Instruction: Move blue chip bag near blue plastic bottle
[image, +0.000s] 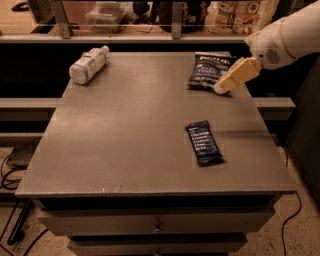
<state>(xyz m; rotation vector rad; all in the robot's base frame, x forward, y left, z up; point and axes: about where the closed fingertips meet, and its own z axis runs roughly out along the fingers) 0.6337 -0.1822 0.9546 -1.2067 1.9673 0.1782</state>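
The blue chip bag (209, 71), dark navy with white lettering, lies at the far right of the grey table (130, 130). The blue plastic bottle (88, 64), clear with a pale label and white cap, lies on its side at the far left corner. My gripper (221, 89), with pale yellowish fingers, reaches in from the upper right on a white arm. Its tip is at the bag's right front corner, overlapping it.
A flat dark blue bar wrapper (203, 142) lies at the right front of the table. A shelf with containers and bags (240, 12) runs behind the table. Cables (10, 165) lie on the floor at left. Drawers sit under the table top.
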